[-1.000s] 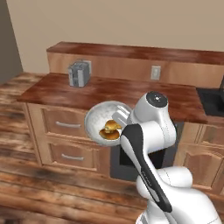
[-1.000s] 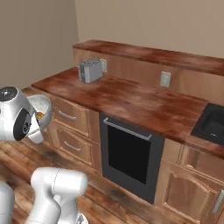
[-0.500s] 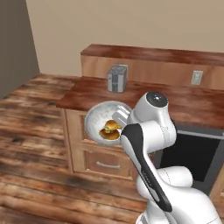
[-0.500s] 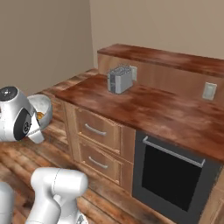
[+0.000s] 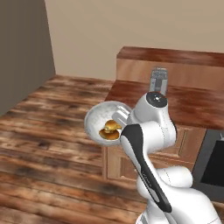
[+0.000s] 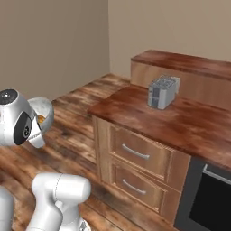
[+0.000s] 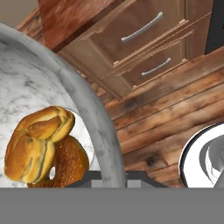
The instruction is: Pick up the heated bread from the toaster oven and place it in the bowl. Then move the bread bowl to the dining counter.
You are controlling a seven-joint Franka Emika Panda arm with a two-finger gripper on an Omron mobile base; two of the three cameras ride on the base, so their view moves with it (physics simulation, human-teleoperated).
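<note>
Room: beige walls, wood-plank floor; kitchen corner seen from both base views.
Counter: reddish-brown glossy top with a raised back ledge; light wood cabinet below with two drawers, each with a metal handle.
On counter: grey toaster, standing near the back ledge.
Oven: dark built-in door, right of the drawers in the right base view.
Bowl: white with grey marbling, held in the air over the floor, left of the counter's end in the left base view, tilted so that its inside faces the camera.
Bread: golden lumpy piece inside the bowl, lying on top of a darker brown round piece, the two touching.
Fingers: together, clamped on the bowl's rim, one tip inside the wall and one outside, at the bottom of the hand view.
Bread vs fingers: bread sits just beside the fingers, on the inner side of the rim, apart from them; only the bowl wall lies between the tips.
Hand view background: drawers and floor planks beyond the rim.
Right base view: bowl half hidden behind the arm's joint, a bit of orange showing inside.
</note>
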